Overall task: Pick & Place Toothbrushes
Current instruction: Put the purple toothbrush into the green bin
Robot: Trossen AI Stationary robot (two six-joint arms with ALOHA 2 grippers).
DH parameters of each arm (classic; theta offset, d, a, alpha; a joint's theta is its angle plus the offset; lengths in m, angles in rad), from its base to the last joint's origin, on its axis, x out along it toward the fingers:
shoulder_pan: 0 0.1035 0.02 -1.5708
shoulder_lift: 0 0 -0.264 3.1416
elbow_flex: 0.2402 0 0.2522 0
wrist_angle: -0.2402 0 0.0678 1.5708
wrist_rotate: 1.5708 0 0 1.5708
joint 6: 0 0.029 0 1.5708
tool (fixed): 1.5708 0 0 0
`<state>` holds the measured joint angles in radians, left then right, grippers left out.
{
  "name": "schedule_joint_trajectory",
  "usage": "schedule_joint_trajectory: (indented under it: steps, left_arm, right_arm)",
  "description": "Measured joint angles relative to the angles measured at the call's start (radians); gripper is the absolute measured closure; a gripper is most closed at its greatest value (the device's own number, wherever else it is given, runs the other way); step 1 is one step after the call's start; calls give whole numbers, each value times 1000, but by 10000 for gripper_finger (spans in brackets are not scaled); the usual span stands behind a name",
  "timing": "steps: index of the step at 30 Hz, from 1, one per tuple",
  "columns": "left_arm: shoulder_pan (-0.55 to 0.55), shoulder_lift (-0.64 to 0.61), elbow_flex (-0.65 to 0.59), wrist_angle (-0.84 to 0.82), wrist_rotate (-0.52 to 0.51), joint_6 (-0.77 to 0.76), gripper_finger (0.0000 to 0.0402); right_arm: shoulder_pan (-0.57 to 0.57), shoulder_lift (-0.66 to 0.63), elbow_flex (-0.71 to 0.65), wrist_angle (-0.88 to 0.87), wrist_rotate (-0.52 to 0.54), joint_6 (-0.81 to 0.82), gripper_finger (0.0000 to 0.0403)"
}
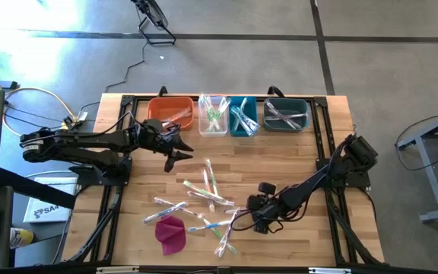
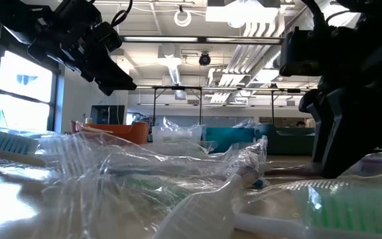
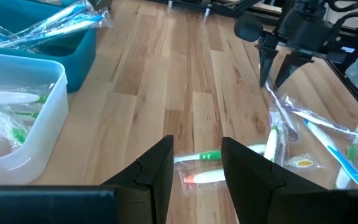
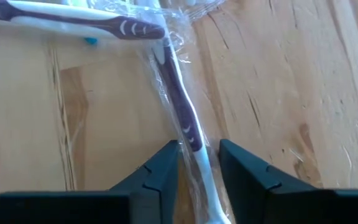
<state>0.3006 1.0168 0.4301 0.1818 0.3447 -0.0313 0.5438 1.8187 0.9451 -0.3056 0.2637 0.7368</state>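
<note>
The right end effector (image 4: 197, 168) straddles a purple-handled wrapped toothbrush (image 4: 182, 106) lying on the counter (image 4: 278, 93), its long axis running between the part-open, not-yet-gripping fingers, while the left end effector (image 1: 175, 147) hovers open near the bins.

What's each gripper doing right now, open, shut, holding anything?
Left gripper: open, empty, hovering above the table near the bins.
Right gripper: fingers straddle a purple-handled wrapped toothbrush on the table; it is not gripped yet.
</note>
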Motion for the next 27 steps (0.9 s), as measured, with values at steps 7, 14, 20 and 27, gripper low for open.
schedule_joint_trajectory:
  steps: [7,14,20,27]
  left_arm:
    - [0,0,0,0,0,0,270]
    - [0,0,0,-2,0,0,270]
    - [0,0,0,-7,1,0,270]
    - [0,0,0,-8,3,0,270]
  right_arm:
    - [-1,-2,-1,3,-5,0,354]
    - [-1,-7,-1,3,-27,0,392]
    - [0,-49,-4,-11,-85,6,398]
    - [0,-168,8,-117,-66,46,401]
